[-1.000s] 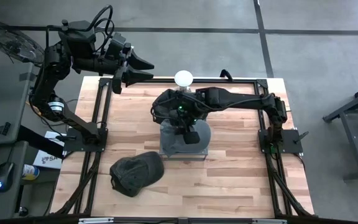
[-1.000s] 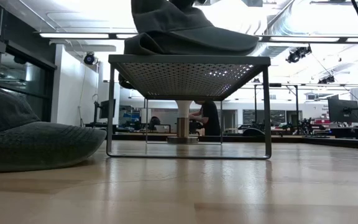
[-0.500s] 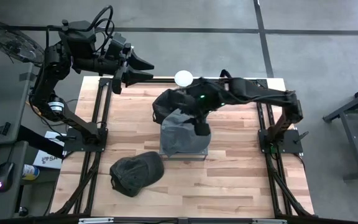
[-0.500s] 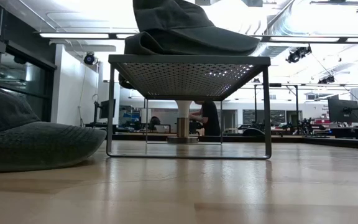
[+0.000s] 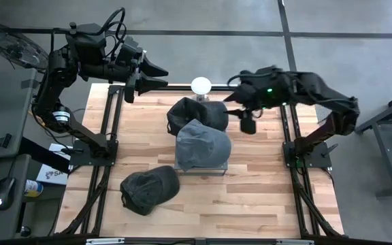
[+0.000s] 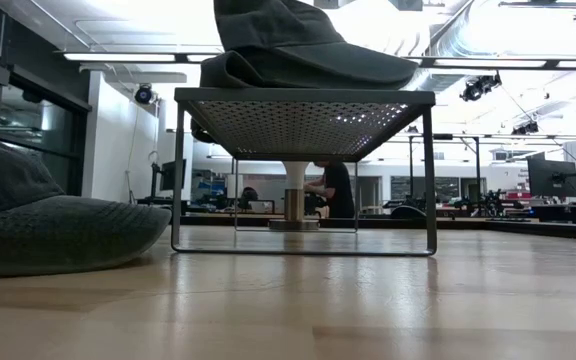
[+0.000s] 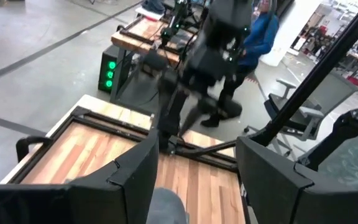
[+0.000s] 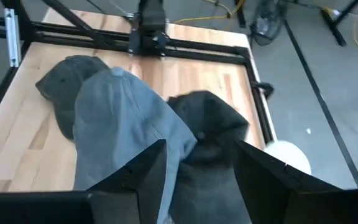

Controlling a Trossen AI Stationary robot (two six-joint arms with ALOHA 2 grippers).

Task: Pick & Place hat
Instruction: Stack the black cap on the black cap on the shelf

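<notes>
A grey hat (image 5: 201, 143) lies crown up on a small metal stand (image 5: 200, 170) at the table's middle; in the low view the hat (image 6: 308, 50) rests on the stand's perforated top (image 6: 303, 120). My right gripper (image 5: 247, 124) hangs open above the table's far right part, clear of the hat; its wrist view looks down on the grey hat (image 8: 123, 118) past the gripper (image 8: 197, 180). My left gripper (image 5: 162, 75) waits open, raised over the far left corner, seen also in the left wrist view (image 7: 197, 180).
A dark hat (image 5: 197, 112) lies on the stand too, on the far side of the grey hat, and another dark hat (image 5: 148, 189) lies on the near left of the table (image 5: 257, 197). A white round object (image 5: 201, 85) stands at the far edge. A black frame borders the table.
My right gripper has left the grey hat, risen, and drawn back from over the stand toward the table's far right corner. The grey hat stays on the stand, its crown now uncovered.
</notes>
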